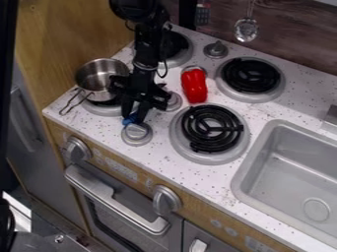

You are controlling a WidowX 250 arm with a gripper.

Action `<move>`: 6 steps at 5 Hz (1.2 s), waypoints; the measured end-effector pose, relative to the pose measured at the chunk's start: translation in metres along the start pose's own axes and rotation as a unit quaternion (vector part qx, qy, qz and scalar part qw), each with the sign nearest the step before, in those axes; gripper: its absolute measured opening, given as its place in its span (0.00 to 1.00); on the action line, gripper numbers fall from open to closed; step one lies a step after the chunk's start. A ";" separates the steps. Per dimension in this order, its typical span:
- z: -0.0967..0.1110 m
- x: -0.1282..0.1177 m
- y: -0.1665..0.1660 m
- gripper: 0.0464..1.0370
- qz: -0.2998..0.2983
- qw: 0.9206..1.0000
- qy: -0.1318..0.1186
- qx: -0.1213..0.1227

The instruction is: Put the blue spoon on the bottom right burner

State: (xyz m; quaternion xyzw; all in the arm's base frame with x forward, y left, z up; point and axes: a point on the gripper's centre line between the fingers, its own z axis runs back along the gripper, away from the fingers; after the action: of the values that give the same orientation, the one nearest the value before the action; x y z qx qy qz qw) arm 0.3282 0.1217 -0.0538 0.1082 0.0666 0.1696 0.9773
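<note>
On the speckled surface (pixel 156 150), beside a round grey knob (pixel 137 134): blue spoon (pixel 129 119) right at the jaws (pixel 132 118); cannot tell whether gripped.

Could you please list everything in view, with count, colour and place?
Saucepan: one, silver, front left burner.
Burners: four, black coils, on the counter.
Toy pepper: one, red, between burners.
Blue item, probably the spoon: one, beneath the end effector.
Counter knobs: at least three, grey, near burners.
Hanging utensils: two, silver and dark, back wall.
Sink: one, grey, right.
Oven knobs: two, grey, front panel.
Oven handle: one, silver, front.
Counter: one, speckled white.
Robot arm: one, black, from top edge.
End effector: one, black, counter's front left.
</note>
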 end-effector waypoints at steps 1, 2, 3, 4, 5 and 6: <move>0.001 0.002 -0.002 0.15 0.004 1.000 -0.004 -0.002; 0.007 0.005 0.000 0.05 0.003 1.000 -0.015 0.004; 0.048 0.017 0.001 0.01 0.010 0.997 -0.077 0.000; 0.075 0.021 -0.005 0.01 0.017 0.993 -0.112 -0.013; 0.076 0.018 -0.008 0.03 0.030 0.994 -0.101 -0.029; 0.067 0.013 -0.008 0.18 0.046 0.994 -0.086 -0.046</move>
State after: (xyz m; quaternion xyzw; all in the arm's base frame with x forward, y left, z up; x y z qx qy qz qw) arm 0.3540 0.1059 0.0077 0.0803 -0.0308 0.2072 0.9745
